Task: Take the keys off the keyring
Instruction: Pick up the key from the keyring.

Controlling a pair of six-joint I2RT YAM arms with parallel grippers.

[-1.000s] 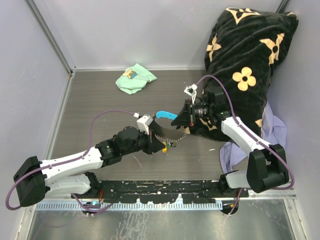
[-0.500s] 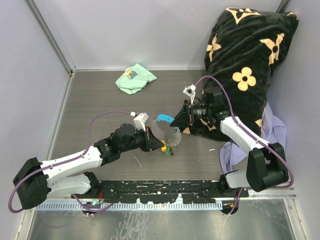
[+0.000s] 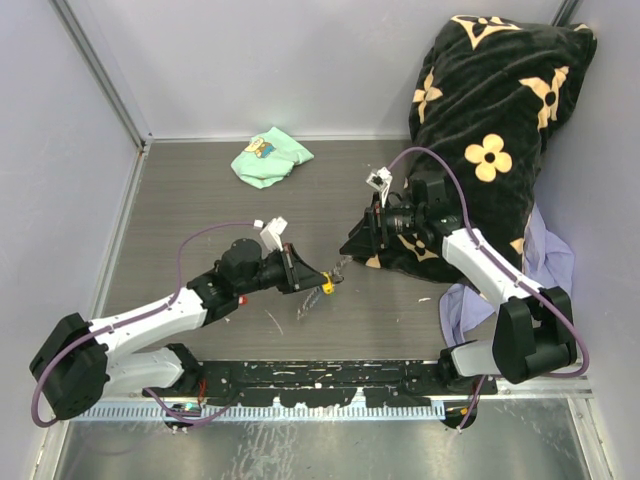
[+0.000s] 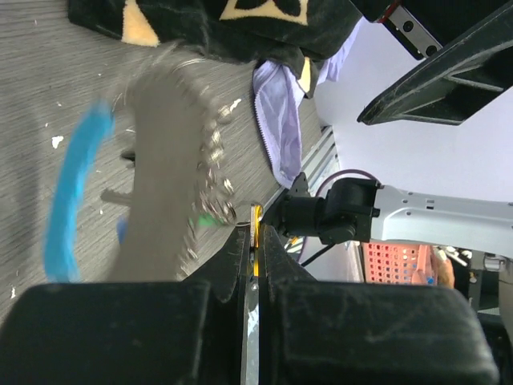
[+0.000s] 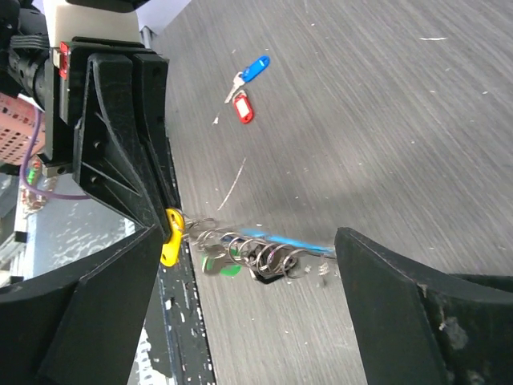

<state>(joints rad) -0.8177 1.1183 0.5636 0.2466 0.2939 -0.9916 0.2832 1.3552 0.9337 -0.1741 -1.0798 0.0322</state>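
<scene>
A black blanket (image 3: 490, 120) with tan flower motifs is heaped against the right arm over a lavender cloth (image 3: 548, 262). A mint-green cloth (image 3: 270, 158), its print too small to read, lies well apart at the far edge of the table (image 3: 190, 200). The left gripper (image 4: 255, 239) is clamped on the yellow-tagged key (image 5: 170, 237), from which the keyring (image 5: 260, 255) trails with a green tag (image 5: 216, 264) and its sky-blue fob (image 5: 282, 239), showing between the wide-spread fingers of the right gripper (image 3: 352, 248). The left wrist view shows ring and fob only as a blur, while a blue-tagged key (image 5: 255, 68) and a red-tagged key (image 5: 242, 109) lie loose on the table, just beside each other.
</scene>
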